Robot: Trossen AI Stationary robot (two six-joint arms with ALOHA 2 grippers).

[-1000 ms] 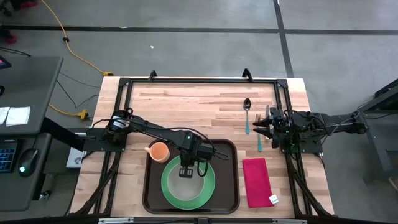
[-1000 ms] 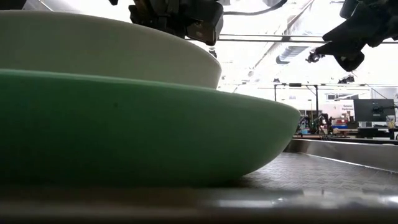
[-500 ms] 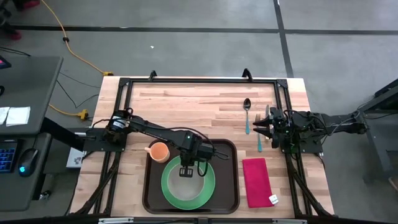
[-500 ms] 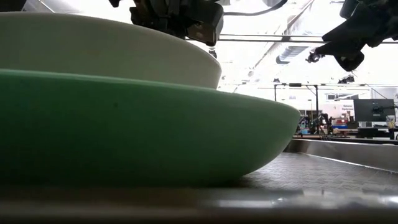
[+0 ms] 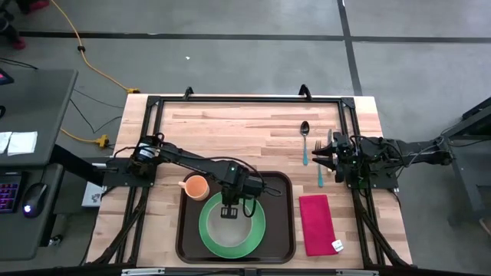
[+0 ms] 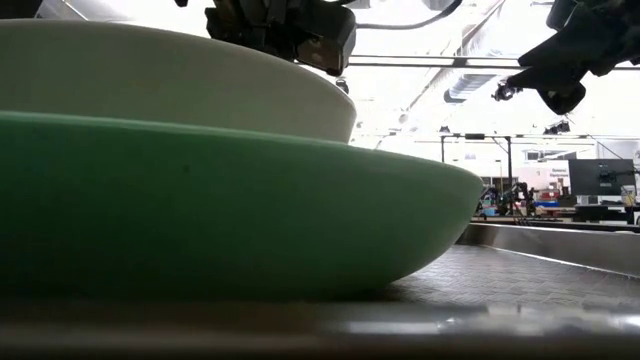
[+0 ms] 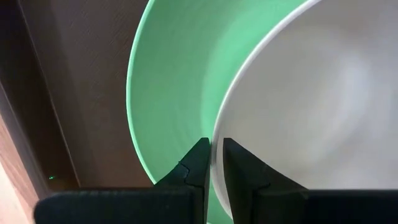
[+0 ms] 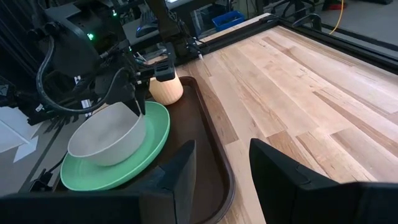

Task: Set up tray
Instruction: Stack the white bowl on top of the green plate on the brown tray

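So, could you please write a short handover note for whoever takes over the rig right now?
Left gripper: fingers pinching the rim of the white bowl, which sits on the green plate.
Right gripper: fingers open, holding nothing, waiting at the table's right edge.
The tray is at the table's near edge and holds the plate, the bowl and an orange cup in its far-left corner.
Left off the tray: spoon and fork on the bare wood, and the red napkin beside the tray's right side.
Next, probably: release the bowl.
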